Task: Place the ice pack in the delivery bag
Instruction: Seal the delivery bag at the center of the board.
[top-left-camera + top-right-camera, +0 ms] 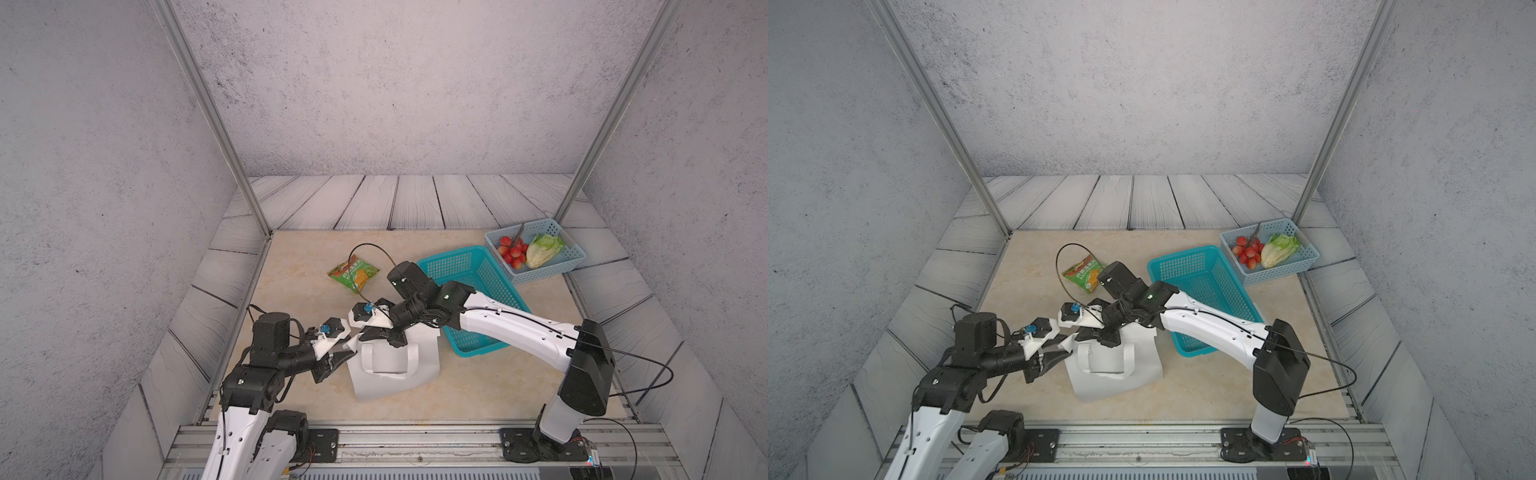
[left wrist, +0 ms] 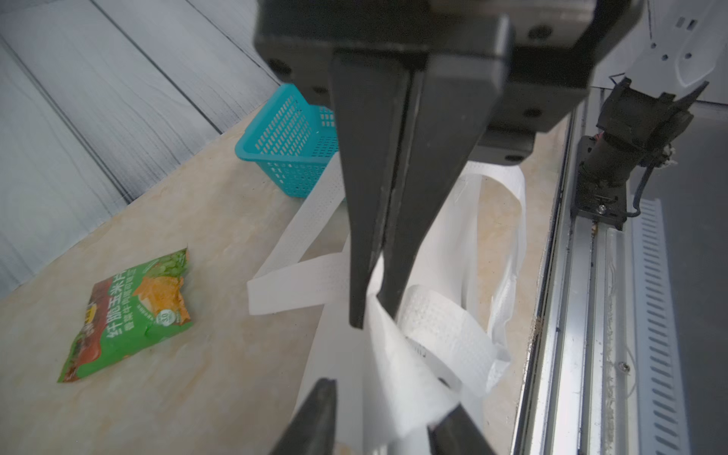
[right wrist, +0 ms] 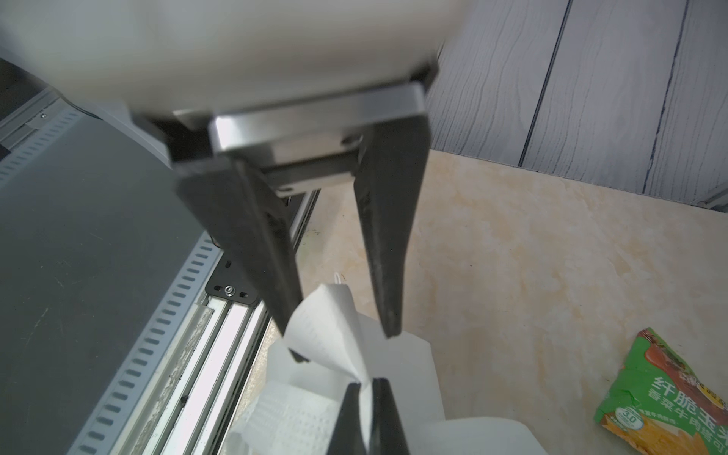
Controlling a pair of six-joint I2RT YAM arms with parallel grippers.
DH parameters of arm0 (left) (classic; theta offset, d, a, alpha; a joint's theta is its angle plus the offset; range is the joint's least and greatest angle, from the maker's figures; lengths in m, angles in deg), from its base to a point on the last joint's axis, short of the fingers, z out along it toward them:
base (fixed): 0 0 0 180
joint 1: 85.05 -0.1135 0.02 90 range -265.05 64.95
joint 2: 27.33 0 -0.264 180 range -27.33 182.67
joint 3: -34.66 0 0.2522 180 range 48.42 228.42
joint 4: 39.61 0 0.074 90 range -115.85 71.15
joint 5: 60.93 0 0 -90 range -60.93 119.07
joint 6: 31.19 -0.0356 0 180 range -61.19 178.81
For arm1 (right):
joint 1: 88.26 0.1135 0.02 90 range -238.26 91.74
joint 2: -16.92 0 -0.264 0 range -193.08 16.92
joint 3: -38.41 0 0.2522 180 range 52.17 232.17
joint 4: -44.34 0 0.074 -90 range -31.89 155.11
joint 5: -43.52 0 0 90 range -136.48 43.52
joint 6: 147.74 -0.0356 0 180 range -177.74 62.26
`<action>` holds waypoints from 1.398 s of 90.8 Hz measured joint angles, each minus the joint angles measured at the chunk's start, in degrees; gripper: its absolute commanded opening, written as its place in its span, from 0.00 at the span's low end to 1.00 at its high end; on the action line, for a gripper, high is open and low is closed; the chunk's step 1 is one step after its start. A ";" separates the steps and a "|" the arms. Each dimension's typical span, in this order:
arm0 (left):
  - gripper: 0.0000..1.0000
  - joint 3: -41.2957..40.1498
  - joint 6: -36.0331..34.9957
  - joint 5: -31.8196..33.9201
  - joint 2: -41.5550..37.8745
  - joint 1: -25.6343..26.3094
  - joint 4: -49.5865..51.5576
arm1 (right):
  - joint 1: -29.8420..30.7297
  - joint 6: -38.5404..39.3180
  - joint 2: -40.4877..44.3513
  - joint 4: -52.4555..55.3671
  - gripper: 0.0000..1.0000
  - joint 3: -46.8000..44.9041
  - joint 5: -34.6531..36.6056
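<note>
White arms (image 1: 515, 328), black joints, dark jaws

A green snack packet (image 1: 353, 274) lies near a teal basket (image 1: 469, 266); tomatoes (image 1: 512, 251) and lettuce (image 1: 543, 249) fill a pale blue basket (image 1: 575, 253).

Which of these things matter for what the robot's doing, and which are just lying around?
In the job: delivery bag, right gripper shut on its edge, left gripper open around its fabric. No ice pack in view.
Lying about: snack packet, teal basket, pale blue basket with tomatoes and lettuce.
</note>
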 measured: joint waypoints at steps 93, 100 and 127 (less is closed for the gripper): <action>0.00 -2.51 4.98 -4.85 0.87 0.00 -7.87 | 0.37 -0.48 2.71 -2.25 0.21 -3.23 2.38; 0.00 -2.51 4.20 -4.81 0.85 0.00 -7.87 | 0.37 -0.02 2.97 -2.16 0.27 -3.67 3.26; 0.00 -2.54 2.91 -5.86 0.85 0.44 -8.04 | -0.11 0.13 5.05 -3.30 0.00 -6.14 3.48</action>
